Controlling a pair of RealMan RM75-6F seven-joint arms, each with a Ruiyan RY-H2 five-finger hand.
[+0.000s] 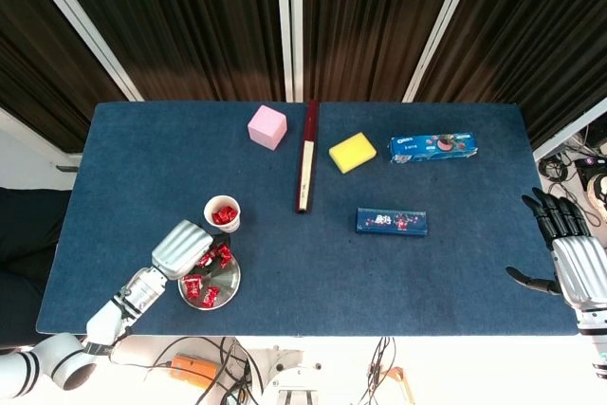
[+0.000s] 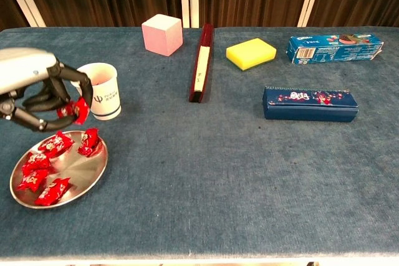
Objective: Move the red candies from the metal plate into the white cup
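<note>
On the near-left part of the blue cloth-covered table (image 2: pixel 206 172), at about seven o'clock from the table's middle, sits the round shiny metal plate (image 2: pixel 87 175) with several red wrapped candies (image 2: pixel 56 143) lying loose in it, five as far as the chest view shows. Above the plate's far edge hangs the left hand (image 2: pixel 34 88), silver-backed with dark fingers curled inward and grasping one more red candy (image 2: pixel 76 110) between thumb and fingertips, clear of the plate. Just beyond the plate, toward twelve o'clock from it, stands the white paper cup (image 1: pixel 223 212) with a dark logo, upright; the head view shows red candies already inside it. The held candy is just beside the cup's near-left wall, lower than the rim. Farther out, a pink cube (image 2: pixel 162 34) sits at one o'clock from the cup, a long dark red box (image 2: pixel 201 61) lies lengthwise down the table's centre, a yellow sponge block (image 2: pixel 250 53) rests to its right, and two blue packets lie beyond: a blue biscuit carton (image 2: pixel 334 47) at the far right and a dark blue flat box (image 2: pixel 310 104) nearer. At the table's right edge, around four o'clock, the right hand (image 1: pixel 569 258) hovers with fingers spread apart, released and grasping nothing.
</note>
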